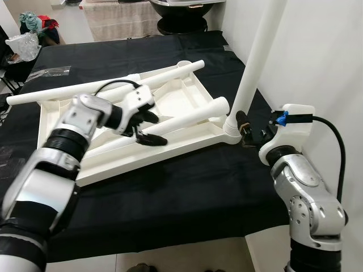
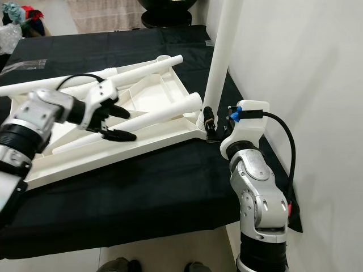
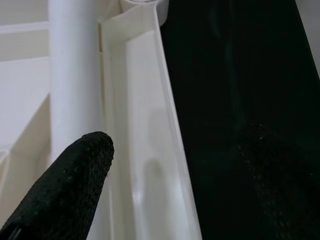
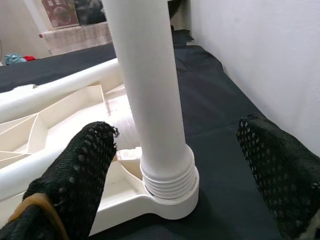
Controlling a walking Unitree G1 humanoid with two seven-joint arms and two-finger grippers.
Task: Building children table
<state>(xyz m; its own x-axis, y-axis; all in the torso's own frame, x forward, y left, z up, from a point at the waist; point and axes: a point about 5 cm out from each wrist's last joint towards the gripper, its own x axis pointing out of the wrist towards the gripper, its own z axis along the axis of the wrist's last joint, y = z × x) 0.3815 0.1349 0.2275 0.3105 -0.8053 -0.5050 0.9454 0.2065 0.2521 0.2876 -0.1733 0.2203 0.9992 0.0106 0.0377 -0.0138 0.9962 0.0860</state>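
Black cloth (image 1: pixel 187 187) under white tabletop (image 1: pixel 187 99)

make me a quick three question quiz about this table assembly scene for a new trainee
1. True or false: the upright leg stands in a corner socket of the overturned tabletop.
2. Which gripper has its fingers on either side of that leg's threaded base? A) the left gripper B) the right gripper C) both
3. Fill in: the tabletop lies on a ____ cloth.

Key:
1. True. The leg's threaded end sits in the socket at the corner nearest the wall.
2. B. The right gripper's fingers are spread apart beside the leg, not touching it. The left gripper is over the tabletop, by a loose leg lying on it.
3. Black.
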